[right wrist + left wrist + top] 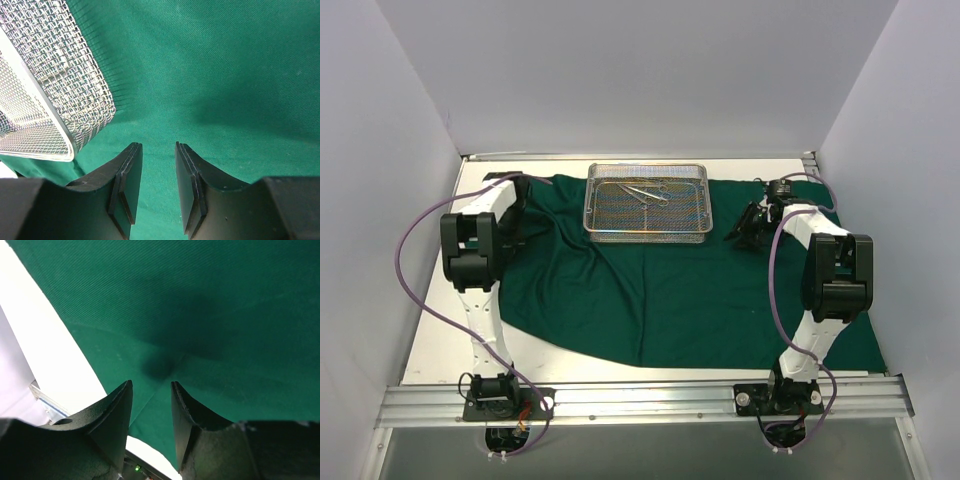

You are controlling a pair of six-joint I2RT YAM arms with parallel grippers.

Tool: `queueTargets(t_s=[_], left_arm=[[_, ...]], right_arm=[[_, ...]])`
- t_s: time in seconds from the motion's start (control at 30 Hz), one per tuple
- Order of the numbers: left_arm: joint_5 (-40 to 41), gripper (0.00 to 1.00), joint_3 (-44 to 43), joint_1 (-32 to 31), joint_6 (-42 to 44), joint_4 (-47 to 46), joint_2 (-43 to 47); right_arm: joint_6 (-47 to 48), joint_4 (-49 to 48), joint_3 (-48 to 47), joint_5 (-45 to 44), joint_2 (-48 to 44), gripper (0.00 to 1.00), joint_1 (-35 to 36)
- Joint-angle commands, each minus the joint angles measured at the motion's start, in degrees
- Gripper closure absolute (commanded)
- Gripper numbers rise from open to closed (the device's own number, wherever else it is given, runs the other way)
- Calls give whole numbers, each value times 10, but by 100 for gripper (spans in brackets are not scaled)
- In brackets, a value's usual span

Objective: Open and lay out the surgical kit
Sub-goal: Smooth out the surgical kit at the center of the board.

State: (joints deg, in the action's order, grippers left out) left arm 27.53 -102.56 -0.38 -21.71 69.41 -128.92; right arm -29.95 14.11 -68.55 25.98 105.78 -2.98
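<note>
The dark green cloth (660,290) lies spread open on the table. The silver wire-mesh tray (599,223) stands on its far middle, with slim shiny metal instruments (645,192) lying inside. My left gripper (520,226) hangs over the cloth's left part; in the left wrist view it (151,383) is open and empty above a creased patch of cloth (210,315). My right gripper (745,232) is just right of the tray; in the right wrist view it (158,145) is open and empty above the cloth (225,75), with the tray's corner (75,95) to its left.
Bare white table (445,350) shows left of the cloth and along the near edge, and in the left wrist view (55,355). White walls enclose the table on three sides. A metal rail (640,400) with the arm bases runs along the front.
</note>
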Motion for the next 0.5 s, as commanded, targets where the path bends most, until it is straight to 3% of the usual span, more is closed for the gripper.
queueTargets(t_s=[0.0,0.3,0.47], left_arm=[[13,55,-4,0,8,-11,-8],[13,68,0,29,10,-19,-15],[6,87,-3,48,15,-20,-4]], right_arm=[[5,9,-6,7,-5,67,-3],[6,10,-4,5,-7,67,-4],[5,11,-5,4,-7,67,-4]])
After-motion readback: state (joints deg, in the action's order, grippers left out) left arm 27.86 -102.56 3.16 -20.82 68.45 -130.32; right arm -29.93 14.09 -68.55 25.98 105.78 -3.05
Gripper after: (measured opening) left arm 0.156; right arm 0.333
